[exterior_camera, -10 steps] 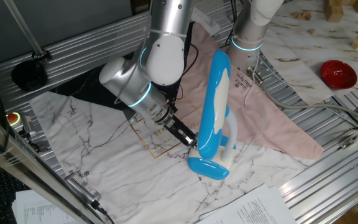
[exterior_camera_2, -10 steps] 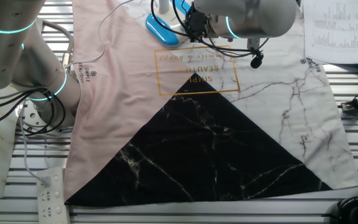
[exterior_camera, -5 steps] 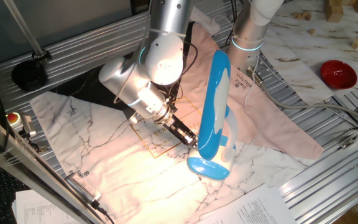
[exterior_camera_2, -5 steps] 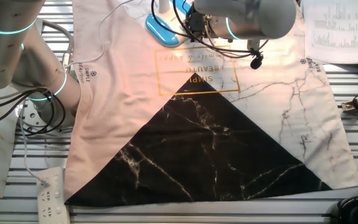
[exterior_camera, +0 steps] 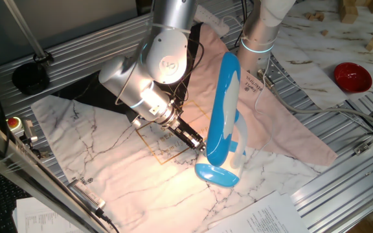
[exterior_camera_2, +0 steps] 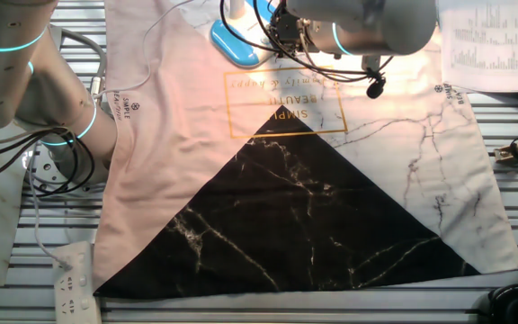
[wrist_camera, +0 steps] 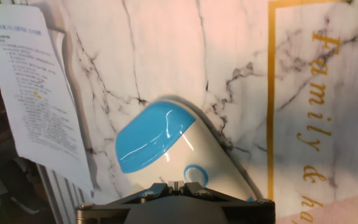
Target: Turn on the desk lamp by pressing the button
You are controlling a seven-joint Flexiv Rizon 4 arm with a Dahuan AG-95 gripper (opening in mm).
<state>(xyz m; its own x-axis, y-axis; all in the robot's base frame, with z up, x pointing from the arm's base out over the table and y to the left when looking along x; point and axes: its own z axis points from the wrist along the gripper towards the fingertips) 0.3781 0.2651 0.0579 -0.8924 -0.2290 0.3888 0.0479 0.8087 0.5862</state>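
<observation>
The cloth (exterior_camera: 115, 162) now glows warm under the lit desk lamp (exterior_camera: 222, 116); the gripper (exterior_camera: 199, 145) beside it has its fingers closed.

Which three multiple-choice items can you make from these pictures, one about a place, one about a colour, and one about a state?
1. Where does the red bowl stand in one fixed view?
A. On the marble cloth beside the lamp base
B. Far from the lamp, on the pale surface at the upper right
C. Under the gripper

2. What colour is the base of the desk lamp?
A. Bright blue
B. Green
C. Black

3. What is the state of the lamp?
A. Folded flat on the cloth
B. Lying on its side
C. Standing, with warm light on the cloth beside it

Answers:
1 B: the bowl sits near the right edge, well apart from the lamp.
2 A: the hand view shows a glossy blue top on the base.
3 C: the head stands upright and the cloth near the gripper glows warm.
</observation>
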